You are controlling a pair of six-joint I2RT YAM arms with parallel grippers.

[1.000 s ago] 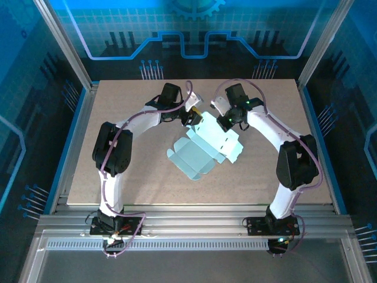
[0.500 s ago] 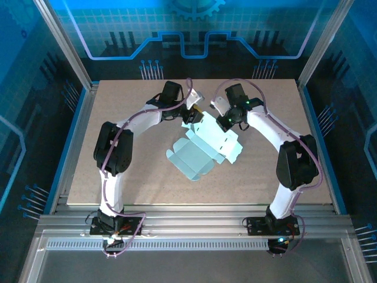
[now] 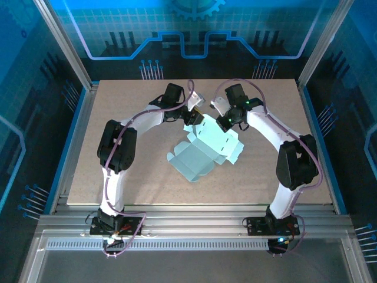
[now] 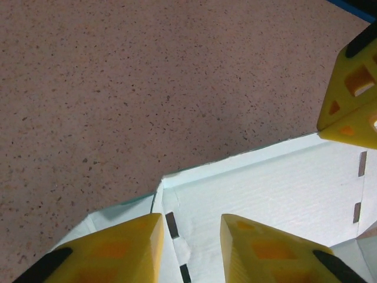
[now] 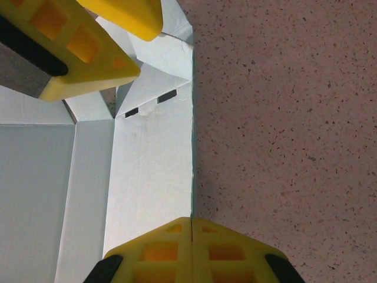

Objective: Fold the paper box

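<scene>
At the far edge of the paper box (image 3: pixel 203 154), both arms are working the same panel. The box lies mid-counter as a half-opened pale mint cut-out: base panel flat, far wall raised, flaps spread toward the near side.

Right gripper (image 5: pixel 192 221): closed tight. The raised wall's edge runs straight into the seam between its fingers, so I read it as pinching that wall.

Left gripper (image 4: pixel 191 227): partly open, jaws apart above the slotted corner panel just left of the right gripper. I cannot tell whether it touches the card; nothing looks clamped.

Risks, as I judge them:
- The two grippers sit very near each other. A careless approach by the left one could knock the right one's fingers and break the pinch.
- The card is thin. If the arms pull apart while both grip, the crease near the slots could tear or buckle.
- Only one wall is held. A sideways push could slide the whole box over the counter rather than fold it.
- A released wall may spring back flat.

Surface: the counter (image 3: pixel 132 177) is a speckled pinkish-brown board, matte, with no stops to brace the card against.

Room: an aluminium frame (image 3: pixel 65 53) encloses the cell, with blue-lit wall panels (image 3: pixel 194 29) bearing a circuit-like pattern behind.
</scene>
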